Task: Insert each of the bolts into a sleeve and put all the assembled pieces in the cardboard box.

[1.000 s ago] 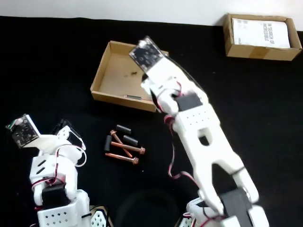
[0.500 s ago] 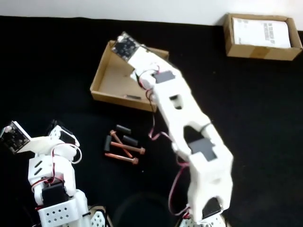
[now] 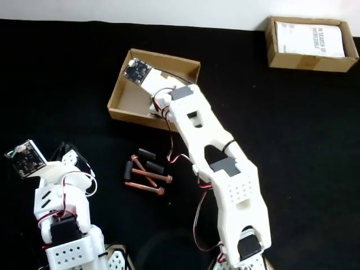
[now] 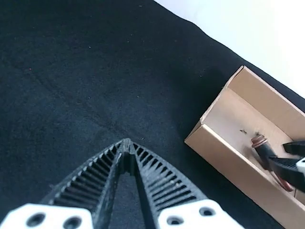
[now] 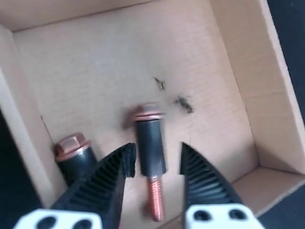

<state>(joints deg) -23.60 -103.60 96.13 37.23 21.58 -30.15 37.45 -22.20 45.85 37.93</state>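
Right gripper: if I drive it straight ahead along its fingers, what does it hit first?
Most likely the sleeved bolt lying between the open fingers of the right gripper, then the cardboard box floor right under it. Depth is hard to judge here.

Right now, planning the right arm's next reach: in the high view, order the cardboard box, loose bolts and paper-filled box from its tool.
1. Cardboard box: the right tool is inside it.
2. Loose bolts: nearer the arm bases.
3. Paper-filled box: far back corner.
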